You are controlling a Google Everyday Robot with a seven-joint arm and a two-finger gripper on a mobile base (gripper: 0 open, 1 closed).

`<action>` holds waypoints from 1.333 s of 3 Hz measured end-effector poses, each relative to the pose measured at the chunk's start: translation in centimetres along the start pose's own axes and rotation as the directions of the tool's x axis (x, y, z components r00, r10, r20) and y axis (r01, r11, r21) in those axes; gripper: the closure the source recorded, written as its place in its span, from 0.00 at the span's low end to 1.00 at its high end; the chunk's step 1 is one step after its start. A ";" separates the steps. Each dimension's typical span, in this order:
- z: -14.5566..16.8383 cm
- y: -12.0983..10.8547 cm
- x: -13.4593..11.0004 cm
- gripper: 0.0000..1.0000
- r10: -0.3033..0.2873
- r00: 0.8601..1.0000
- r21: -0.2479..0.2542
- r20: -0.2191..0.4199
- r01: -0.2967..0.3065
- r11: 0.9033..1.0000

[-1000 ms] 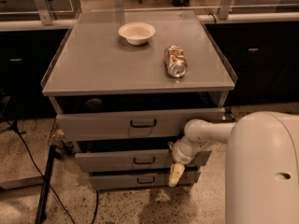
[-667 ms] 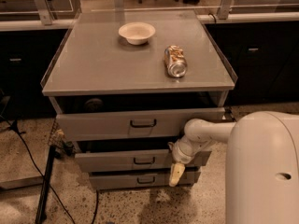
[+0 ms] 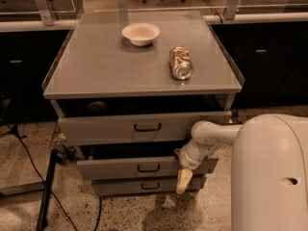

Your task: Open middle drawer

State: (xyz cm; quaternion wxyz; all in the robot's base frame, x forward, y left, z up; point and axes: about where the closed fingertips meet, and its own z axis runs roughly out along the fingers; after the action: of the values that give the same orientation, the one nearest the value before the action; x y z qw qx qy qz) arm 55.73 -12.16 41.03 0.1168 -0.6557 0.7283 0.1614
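The grey cabinet has three stacked drawer fronts. The middle drawer point(image 3: 110, 169) has a small dark loop handle point(image 3: 148, 168) at its centre and stands pulled out a little, with a dark gap above it. The wider top drawer point(image 3: 106, 128) is also pulled out some way. The smallest bottom drawer point(image 3: 115, 186) sits below. My gripper point(image 3: 184, 180), tan and pointing downward, hangs at the end of the white arm point(image 3: 211, 134) in front of the middle drawer's right end, to the right of its handle.
A white bowl point(image 3: 140, 33) and a can point(image 3: 180, 63) lying on its side rest on the cabinet top point(image 3: 96, 66). My white body point(image 3: 269, 177) fills the lower right. Black cables point(image 3: 29, 162) and a dark stand leg point(image 3: 45, 196) lie on the floor at left.
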 end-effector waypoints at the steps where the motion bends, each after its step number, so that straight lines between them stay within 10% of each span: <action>1: -0.5 1.4 1.0 0.00 0.038 0.999 -0.072 0.004 -0.038 0.997; 4: -1.8 3.7 2.1 0.00 0.128 0.989 -0.144 0.076 -0.116 0.983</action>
State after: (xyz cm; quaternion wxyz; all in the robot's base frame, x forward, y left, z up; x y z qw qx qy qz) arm 51.87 -14.49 42.18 0.0914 -0.6091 0.7484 0.2461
